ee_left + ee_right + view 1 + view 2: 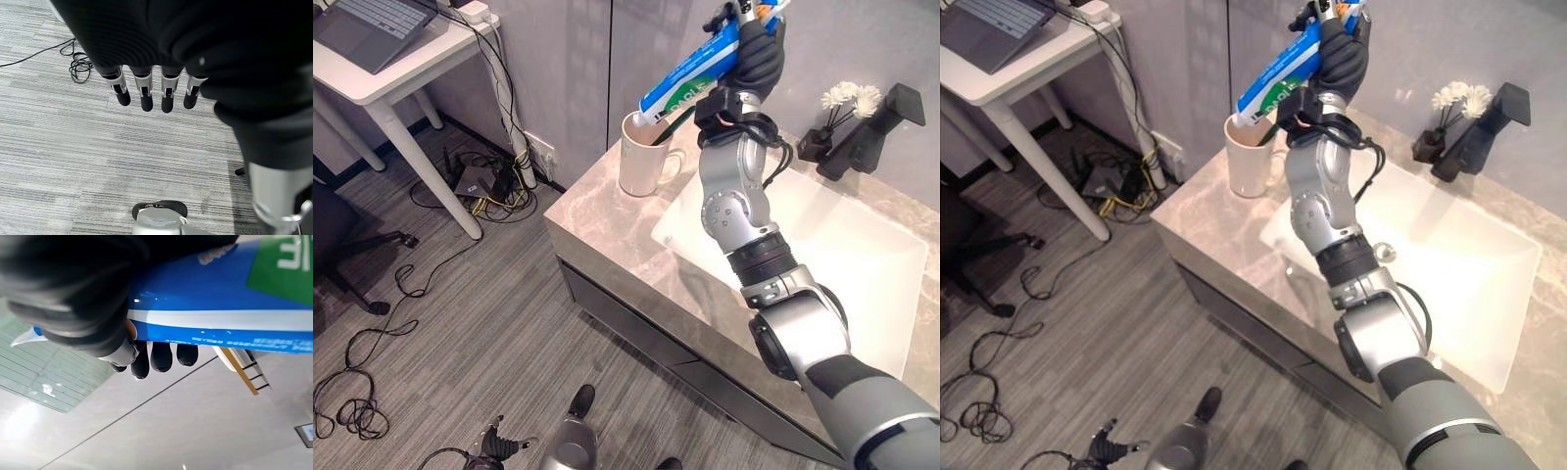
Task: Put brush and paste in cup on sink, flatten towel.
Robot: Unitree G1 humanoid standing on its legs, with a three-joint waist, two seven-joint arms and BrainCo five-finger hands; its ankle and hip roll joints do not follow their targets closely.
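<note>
One right hand [756, 54] grips blue toothpaste tube [690, 70] top-center, its lower end over white mug [641, 157]; left hand [146, 93] fingers straight.

The cup [641, 155] stands on the counter [607, 220] left of the sink [862, 264], the paste [690, 73] slants above the cup's mouth, and the faucet [876, 132] rises behind the sink, right of the cup.

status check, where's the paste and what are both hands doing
Right hand shut on toothpaste, lower end at mug mouth. Left hand open over floor. Nothing in the way.
</note>
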